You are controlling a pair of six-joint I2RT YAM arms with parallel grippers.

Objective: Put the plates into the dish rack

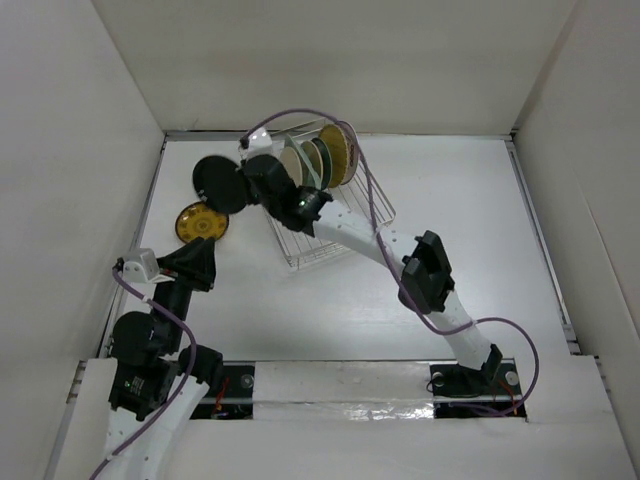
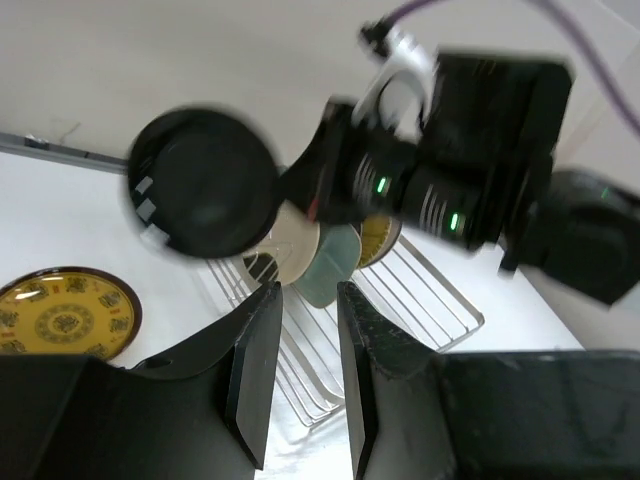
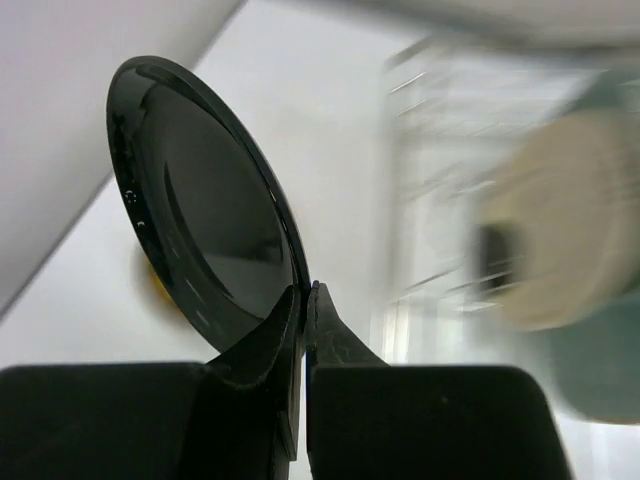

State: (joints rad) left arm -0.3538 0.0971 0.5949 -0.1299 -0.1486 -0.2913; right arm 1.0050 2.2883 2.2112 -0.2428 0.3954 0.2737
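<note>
My right gripper (image 1: 247, 187) is shut on the rim of a black plate (image 1: 219, 184), holding it in the air just left of the silver wire dish rack (image 1: 340, 235); the plate also shows in the right wrist view (image 3: 200, 210) and the left wrist view (image 2: 205, 182). Several plates stand upright in the rack: a cream one (image 1: 291, 162), a pale green one (image 1: 314, 162) and a brown-and-yellow one (image 1: 338, 155). A brown-and-yellow patterned plate (image 1: 200, 222) lies flat on the table. My left gripper (image 2: 305, 370) is open and empty, near that plate.
White walls close in the table on the left, far and right sides. The rack's near end (image 2: 420, 300) holds no plates. The right arm (image 1: 420, 275) stretches diagonally across the table's middle.
</note>
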